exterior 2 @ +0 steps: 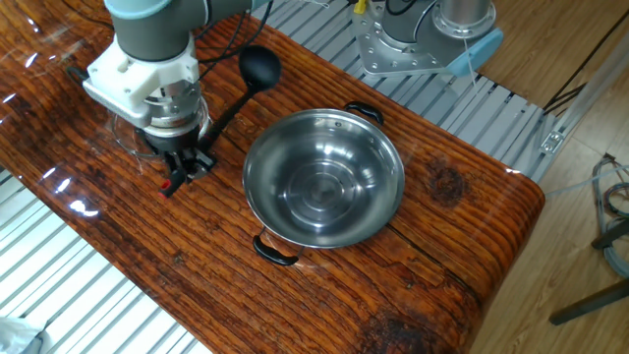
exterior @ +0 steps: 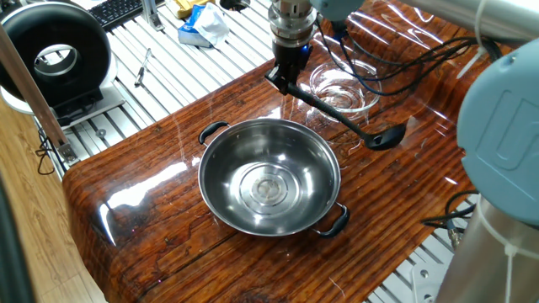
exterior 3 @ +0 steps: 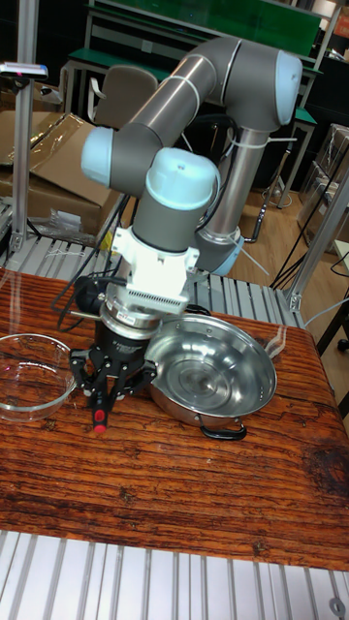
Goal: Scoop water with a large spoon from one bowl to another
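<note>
My gripper (exterior: 285,81) is shut on the handle end of the large spoon (exterior: 337,115), a black ladle. Its scoop (exterior: 389,137) hangs low over the table, past the steel bowl (exterior: 269,174) and beside the glass bowl (exterior: 344,84). In the other fixed view the gripper (exterior 2: 182,167) stands left of the steel bowl (exterior 2: 324,177), with the ladle head (exterior 2: 259,67) pointing away. The tall view shows the gripper (exterior 3: 105,387) between the glass bowl (exterior 3: 34,387) and the steel bowl (exterior 3: 208,378). I cannot make out the water in either bowl.
The wooden table (exterior: 143,185) has a rounded edge at the left. Black cables (exterior: 404,59) trail across it behind the glass bowl. Off the table lie a black round device (exterior: 55,55), a keyboard (exterior: 118,8) and a blue-white bag (exterior: 202,23).
</note>
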`<move>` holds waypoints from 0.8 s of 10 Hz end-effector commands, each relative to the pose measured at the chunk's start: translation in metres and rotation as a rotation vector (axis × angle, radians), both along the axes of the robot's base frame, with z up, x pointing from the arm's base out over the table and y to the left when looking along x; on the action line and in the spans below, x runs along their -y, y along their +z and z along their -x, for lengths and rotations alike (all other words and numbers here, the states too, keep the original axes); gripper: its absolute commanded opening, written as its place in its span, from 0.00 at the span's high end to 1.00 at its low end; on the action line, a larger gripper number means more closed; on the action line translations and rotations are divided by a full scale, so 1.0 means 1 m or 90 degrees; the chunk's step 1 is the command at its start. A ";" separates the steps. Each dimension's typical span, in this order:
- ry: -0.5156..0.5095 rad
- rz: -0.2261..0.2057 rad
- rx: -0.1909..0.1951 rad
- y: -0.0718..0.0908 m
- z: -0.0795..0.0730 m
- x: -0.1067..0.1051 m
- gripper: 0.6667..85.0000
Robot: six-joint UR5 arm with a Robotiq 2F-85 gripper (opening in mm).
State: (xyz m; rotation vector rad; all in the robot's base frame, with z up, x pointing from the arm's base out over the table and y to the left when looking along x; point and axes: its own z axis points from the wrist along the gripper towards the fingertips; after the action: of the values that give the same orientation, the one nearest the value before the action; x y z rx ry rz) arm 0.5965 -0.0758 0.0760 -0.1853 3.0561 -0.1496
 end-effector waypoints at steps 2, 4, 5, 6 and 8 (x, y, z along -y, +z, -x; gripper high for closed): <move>-0.022 -0.022 0.008 0.008 0.010 -0.014 1.00; -0.017 -0.021 0.011 0.009 0.008 -0.012 1.00; -0.001 -0.016 0.011 0.008 0.003 -0.004 1.00; 0.015 -0.037 0.007 0.008 0.004 -0.013 1.00; 0.032 -0.080 0.016 0.008 0.000 -0.031 1.00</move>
State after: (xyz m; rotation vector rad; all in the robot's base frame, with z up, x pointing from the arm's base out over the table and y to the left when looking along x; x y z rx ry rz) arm 0.5917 -0.0607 0.0821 -0.2110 3.0427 -0.0645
